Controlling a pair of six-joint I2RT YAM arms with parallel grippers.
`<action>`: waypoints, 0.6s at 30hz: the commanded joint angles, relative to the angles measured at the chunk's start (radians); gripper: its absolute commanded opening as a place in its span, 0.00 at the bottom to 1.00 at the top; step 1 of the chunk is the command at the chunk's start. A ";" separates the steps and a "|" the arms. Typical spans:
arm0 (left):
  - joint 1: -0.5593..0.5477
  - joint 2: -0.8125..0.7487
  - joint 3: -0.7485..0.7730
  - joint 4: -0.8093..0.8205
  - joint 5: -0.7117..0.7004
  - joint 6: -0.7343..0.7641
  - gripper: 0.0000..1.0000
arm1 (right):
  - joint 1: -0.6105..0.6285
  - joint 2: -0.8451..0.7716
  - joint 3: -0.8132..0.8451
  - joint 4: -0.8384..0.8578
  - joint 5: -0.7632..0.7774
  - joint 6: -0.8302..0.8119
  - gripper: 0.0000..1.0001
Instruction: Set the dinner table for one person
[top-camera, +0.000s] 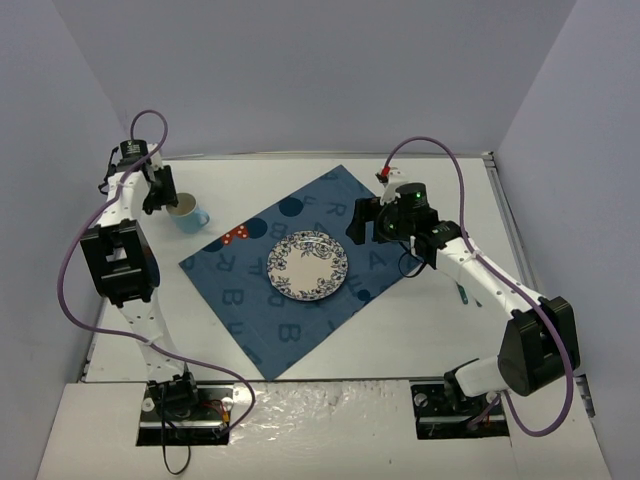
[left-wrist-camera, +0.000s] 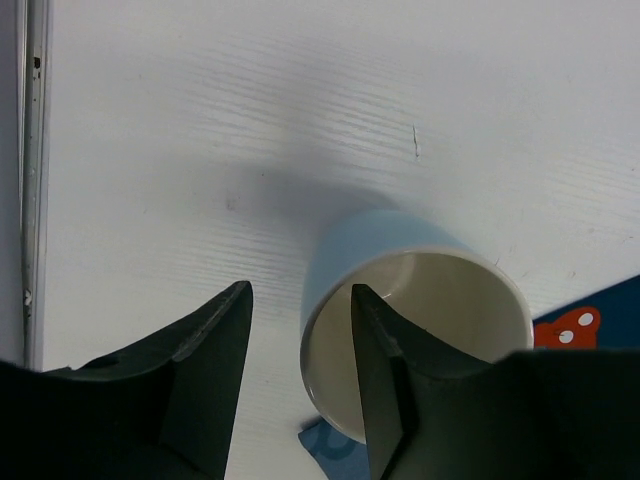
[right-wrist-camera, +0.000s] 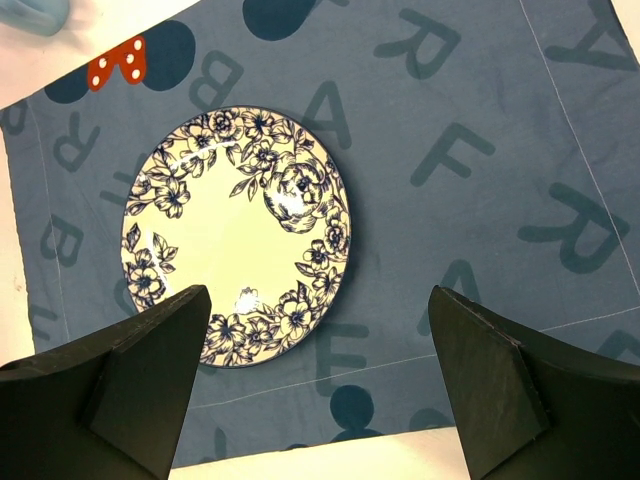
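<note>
Partly, left gripper (left-wrist-camera: 298, 300) hides mug (left-wrist-camera: 400, 250) rim.

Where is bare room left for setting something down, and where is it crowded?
Free: placemat cloth nearside of the plate; white dinner table right of the placemat's near corner. Crowded: far left, where the left gripper straddles the mug's wall.
</note>
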 joint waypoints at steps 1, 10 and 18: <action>0.002 -0.019 0.052 0.037 0.033 0.012 0.32 | 0.018 -0.020 0.016 0.027 0.015 -0.011 0.88; -0.014 -0.066 0.055 0.029 0.064 0.024 0.00 | 0.103 0.019 0.087 0.013 0.045 -0.074 0.88; -0.108 -0.218 0.067 -0.082 -0.014 0.006 0.00 | 0.244 0.088 0.234 0.014 0.060 -0.267 0.87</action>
